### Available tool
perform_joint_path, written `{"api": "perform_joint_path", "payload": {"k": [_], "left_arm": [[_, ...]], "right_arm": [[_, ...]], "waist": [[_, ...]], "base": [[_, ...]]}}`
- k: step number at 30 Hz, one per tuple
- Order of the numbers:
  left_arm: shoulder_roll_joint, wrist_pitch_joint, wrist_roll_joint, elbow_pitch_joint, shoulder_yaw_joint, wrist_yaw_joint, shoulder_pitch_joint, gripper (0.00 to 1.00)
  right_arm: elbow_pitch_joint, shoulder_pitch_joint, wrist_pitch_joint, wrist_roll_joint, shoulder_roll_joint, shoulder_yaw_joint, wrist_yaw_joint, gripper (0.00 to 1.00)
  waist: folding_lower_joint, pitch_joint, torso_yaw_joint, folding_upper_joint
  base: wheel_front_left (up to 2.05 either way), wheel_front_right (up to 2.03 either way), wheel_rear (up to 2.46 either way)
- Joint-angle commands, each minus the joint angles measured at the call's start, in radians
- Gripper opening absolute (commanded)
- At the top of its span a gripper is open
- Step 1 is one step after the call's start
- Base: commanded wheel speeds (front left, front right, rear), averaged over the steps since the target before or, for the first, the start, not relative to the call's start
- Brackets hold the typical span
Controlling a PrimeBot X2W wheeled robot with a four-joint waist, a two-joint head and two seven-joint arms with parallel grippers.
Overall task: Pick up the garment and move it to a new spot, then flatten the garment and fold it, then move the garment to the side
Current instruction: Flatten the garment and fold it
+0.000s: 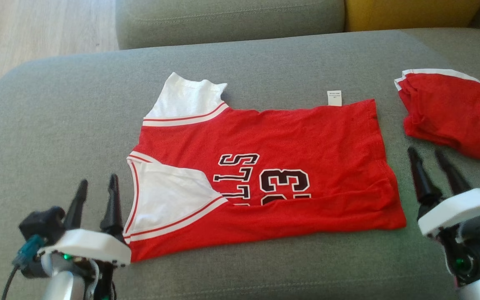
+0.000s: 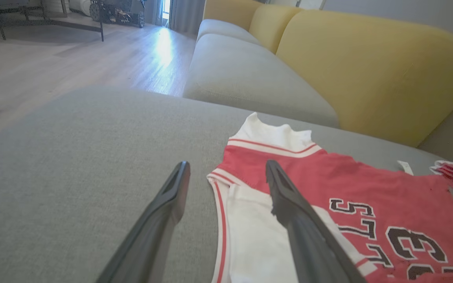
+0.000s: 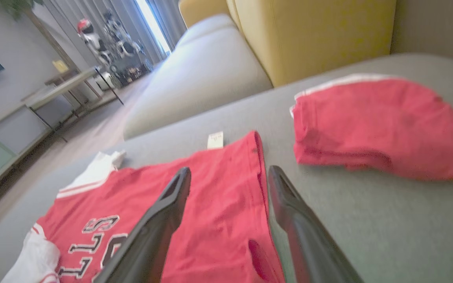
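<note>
Between the open, empty left claw (image 1: 98, 180) and right claw (image 1: 424, 151), a folded red-and-white fabric jersey (image 1: 286, 137) lies on the grey sofa (image 1: 77, 104).

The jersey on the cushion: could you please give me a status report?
Left hand open, empty, left of jersey. Right hand open, empty, beyond hem. Jersey flat, near edge folded over. Second red garment apart, to right.

Jersey (image 1: 290, 137) soft matt cloth; sofa cushion (image 1: 56, 125) coarse woven fabric, matt; floor (image 2: 73, 59) smooth wood, glossy sheen
</note>
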Motion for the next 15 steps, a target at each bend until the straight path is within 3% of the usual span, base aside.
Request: {"api": "perform_joint_path", "payload": {"k": [1, 7, 15], "left_arm": [[-0.002, -0.03, -0.008, -0.052, 0.052, 0.017, -0.058, 1.0], [-0.028, -0.068, -0.013, -0.104, 0.061, 0.031, -0.071, 1.0], [-0.047, -0.073, 0.014, -0.154, 0.053, -0.002, -0.09, 1.0]], "right_arm": [[-0.07, -0.018, -0.07, -0.009, 0.001, 0.002, -0.001, 1.0], [-0.111, -0.007, -0.217, -0.073, 0.008, 0.018, -0.001, 1.0], [-0.133, -0.01, -0.368, -0.175, 0.067, 0.042, -0.001, 1.0]], "waist": [[0.0, 0.002, -0.002, -0.0001], [0.0, 0.007, -0.006, -0.0001], [0.0, 0.051, -0.02, -0.0001]], "base": [[0.0, 0.0, 0.0], [0.0, 0.0, 0.0], [0.0, 0.0, 0.0]]}}
